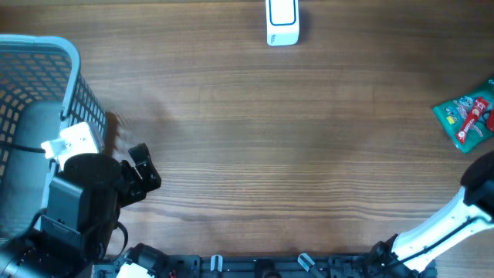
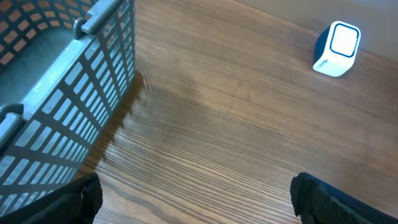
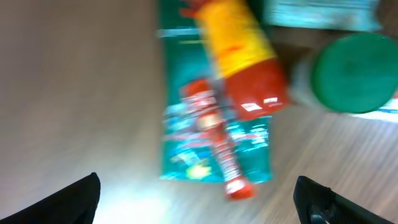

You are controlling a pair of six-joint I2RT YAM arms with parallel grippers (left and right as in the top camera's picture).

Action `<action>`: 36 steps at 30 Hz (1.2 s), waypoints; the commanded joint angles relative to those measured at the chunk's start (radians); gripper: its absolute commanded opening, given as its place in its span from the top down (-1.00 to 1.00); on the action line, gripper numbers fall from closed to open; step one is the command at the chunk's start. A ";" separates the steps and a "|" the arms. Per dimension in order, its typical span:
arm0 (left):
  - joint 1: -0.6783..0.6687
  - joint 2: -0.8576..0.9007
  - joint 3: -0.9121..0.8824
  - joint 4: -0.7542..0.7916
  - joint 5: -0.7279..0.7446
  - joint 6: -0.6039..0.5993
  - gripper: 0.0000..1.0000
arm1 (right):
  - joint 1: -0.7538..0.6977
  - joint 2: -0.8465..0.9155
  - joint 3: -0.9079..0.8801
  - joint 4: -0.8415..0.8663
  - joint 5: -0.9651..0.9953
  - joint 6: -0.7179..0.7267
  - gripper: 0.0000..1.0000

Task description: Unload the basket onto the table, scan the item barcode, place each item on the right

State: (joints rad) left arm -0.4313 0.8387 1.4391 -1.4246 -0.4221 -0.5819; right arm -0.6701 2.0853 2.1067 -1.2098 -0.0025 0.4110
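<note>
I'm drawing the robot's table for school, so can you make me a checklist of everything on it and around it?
Surface: wooden table.
Job's things: white scanner at the far edge; green packet at the right edge.
Clutter: red and yellow tube lying across the packet; green lid beside it; mesh basket at the left.
Grippers: left gripper open over bare wood beside the basket; right gripper open above the packet, holding nothing.
Cables: dark cable crossing the basket by the left arm.
Surroundings: nothing seen.
</note>
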 commanded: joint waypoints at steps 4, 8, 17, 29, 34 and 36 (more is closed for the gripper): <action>-0.003 -0.002 0.001 0.002 -0.010 -0.006 -1.00 | 0.186 -0.303 0.033 -0.042 -0.224 -0.079 -0.99; -0.003 -0.002 0.001 0.002 -0.010 -0.006 -1.00 | 0.332 -0.514 0.032 -0.045 -0.224 -0.077 -0.99; -0.003 -0.002 0.001 0.002 -0.010 -0.006 -1.00 | 0.426 -0.840 0.032 -0.068 -0.224 -0.068 -0.99; -0.003 -0.002 0.001 0.002 -0.010 -0.006 -1.00 | 0.447 -0.950 0.005 -0.236 -0.163 -0.068 -0.99; -0.003 -0.002 0.001 0.002 -0.010 -0.006 -1.00 | 0.500 -1.131 -0.228 -0.038 -0.101 -0.068 -0.99; -0.003 -0.002 0.001 0.002 -0.010 -0.006 -1.00 | 0.500 -1.255 -0.399 0.100 -0.099 -0.069 -0.99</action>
State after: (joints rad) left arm -0.4313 0.8387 1.4391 -1.4246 -0.4221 -0.5819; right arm -0.1772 0.9615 1.8660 -1.2091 -0.1398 0.3527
